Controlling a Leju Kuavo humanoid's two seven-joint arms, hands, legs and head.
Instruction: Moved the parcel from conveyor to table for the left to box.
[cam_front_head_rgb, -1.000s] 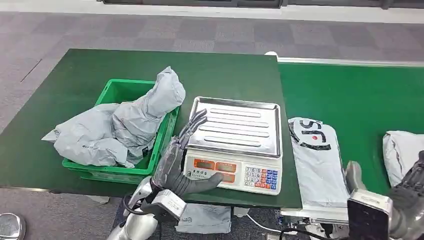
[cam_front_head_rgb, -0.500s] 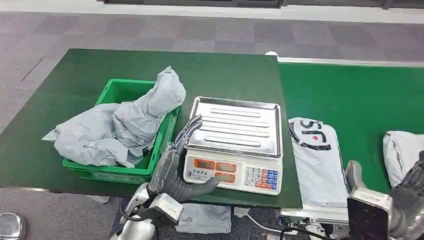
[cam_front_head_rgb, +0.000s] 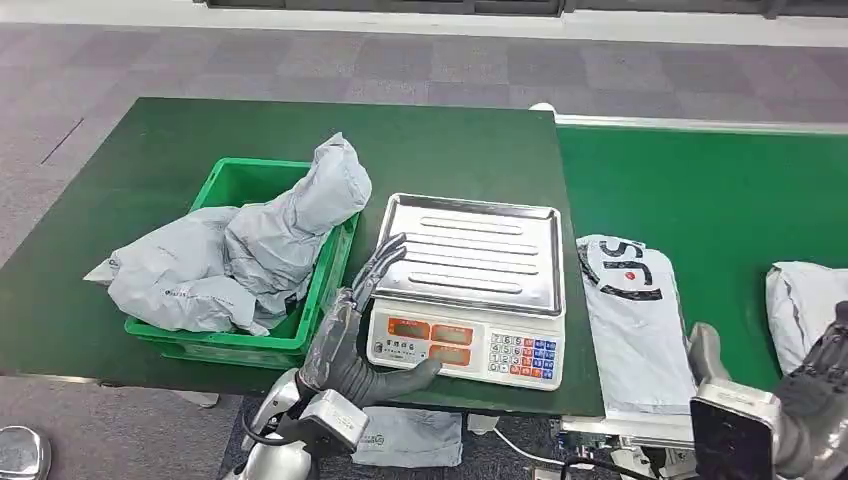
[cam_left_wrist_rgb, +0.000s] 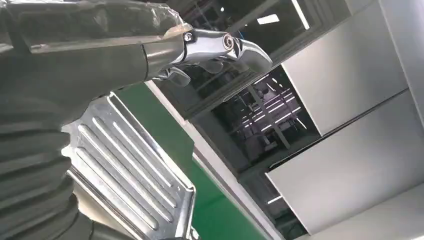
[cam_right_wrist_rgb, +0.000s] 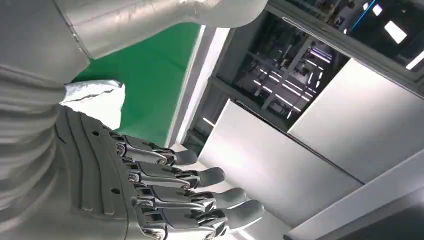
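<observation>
At scale's near-left corner: left hand (cam_front_head_rgb: 362, 325) was spread, empty.
Conveyor edge: parcel (cam_front_head_rgb: 636, 318) lay beside scale (cam_front_head_rgb: 468, 286).
Right hand (cam_front_head_rgb: 822, 372): fingers apart, empty, near second parcel (cam_front_head_rgb: 800, 305).

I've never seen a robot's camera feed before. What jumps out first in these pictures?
Probably the electronic scale with its shiny steel pan, sitting mid-table on the dark green table, with the robot's left hand spread open against its near-left corner. To its left a green crate overflows with crumpled grey parcel bags. To the right, a flat grey parcel with black lettering lies on the bright green conveyor.
</observation>
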